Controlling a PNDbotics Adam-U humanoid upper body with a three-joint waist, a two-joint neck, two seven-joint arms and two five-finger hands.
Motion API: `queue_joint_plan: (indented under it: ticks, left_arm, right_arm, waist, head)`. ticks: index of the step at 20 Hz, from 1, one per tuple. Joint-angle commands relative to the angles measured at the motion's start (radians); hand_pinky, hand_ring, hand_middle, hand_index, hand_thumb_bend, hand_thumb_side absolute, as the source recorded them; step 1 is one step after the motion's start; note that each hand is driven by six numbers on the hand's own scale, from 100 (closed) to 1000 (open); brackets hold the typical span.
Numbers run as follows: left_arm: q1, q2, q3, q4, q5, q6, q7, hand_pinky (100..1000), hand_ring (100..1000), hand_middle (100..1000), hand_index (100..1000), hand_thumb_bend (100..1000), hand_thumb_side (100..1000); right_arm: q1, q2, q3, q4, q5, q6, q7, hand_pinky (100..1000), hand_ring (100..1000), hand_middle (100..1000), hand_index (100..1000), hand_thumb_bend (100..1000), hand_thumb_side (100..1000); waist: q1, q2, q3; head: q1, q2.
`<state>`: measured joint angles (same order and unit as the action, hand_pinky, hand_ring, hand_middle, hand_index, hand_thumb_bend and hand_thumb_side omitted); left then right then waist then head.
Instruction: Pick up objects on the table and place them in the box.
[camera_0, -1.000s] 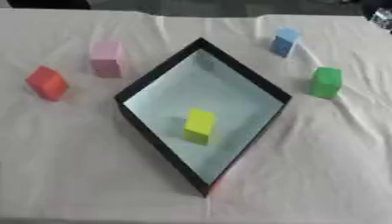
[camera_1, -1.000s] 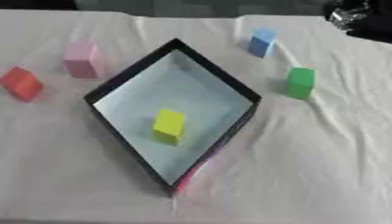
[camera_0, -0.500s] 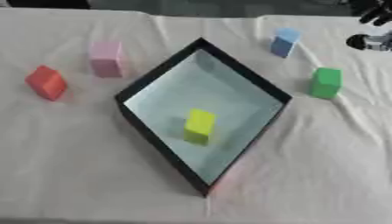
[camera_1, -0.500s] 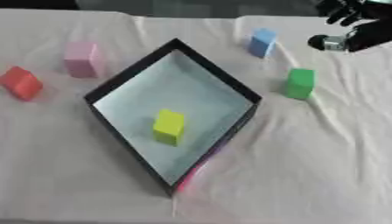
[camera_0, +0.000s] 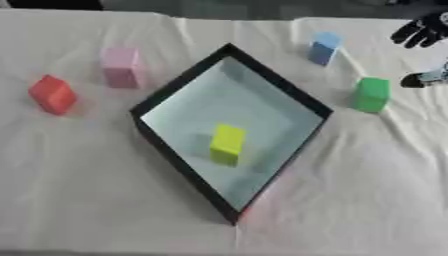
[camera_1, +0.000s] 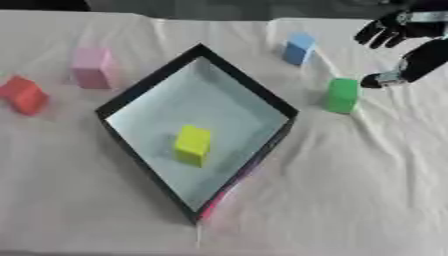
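Note:
A black-walled box (camera_0: 175, 90) lies like a diamond in the middle of the white cloth, with a yellow block (camera_0: 227, 143) standing on its pale floor. Outside it stand a green block (camera_1: 342, 95) to the right, a blue block (camera_1: 299, 48) at the back, a pink block (camera_0: 121, 67) at the back left and a red block (camera_0: 52, 94) at the far left. My right hand (camera_1: 404, 45) comes in from the upper right, open with fingers and thumb spread, just right of and above the green block, apart from it. The left hand does not show.
The white cloth (camera_0: 367, 190) covers the whole table and is wrinkled around the box. A dark strip runs along the table's far edge.
My right hand has come further into view from the upper right corner and moved down and left toward the green block. The blocks and the box have not moved.

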<state>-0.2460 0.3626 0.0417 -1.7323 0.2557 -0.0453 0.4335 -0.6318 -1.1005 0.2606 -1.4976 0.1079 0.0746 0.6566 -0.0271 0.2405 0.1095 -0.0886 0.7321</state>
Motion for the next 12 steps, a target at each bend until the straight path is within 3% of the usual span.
queue_joint_plan:
  ticks: [1,7,12]
  left_arm:
    - [-0.008,0.022,0.001,-0.013,-0.004,0.001,-0.005,800,767,789,827,292,668]
    - [-0.009,0.021,-0.005,-0.013,-0.004,0.005,-0.011,800,767,789,826,288,670]
    - [-0.011,0.019,-0.011,-0.013,-0.004,0.007,-0.017,800,768,789,825,285,672]
  right_arm:
    - [-0.009,-0.020,-0.002,0.009,0.023,-0.008,-0.014,888,866,833,878,489,236]
    - [-0.026,0.012,0.029,0.028,0.089,-0.007,-0.054,876,859,823,854,467,265]
    - [-0.047,0.063,0.057,0.080,0.161,-0.015,-0.083,876,867,845,885,474,285]
  waist:
    - [-0.011,-0.031,0.001]
    - [-0.009,-0.029,0.002]
    - [-0.006,-0.026,0.004]
  head:
    - [0.001,-0.014]
    - [-0.003,-0.014]
    - [-0.003,-0.016]
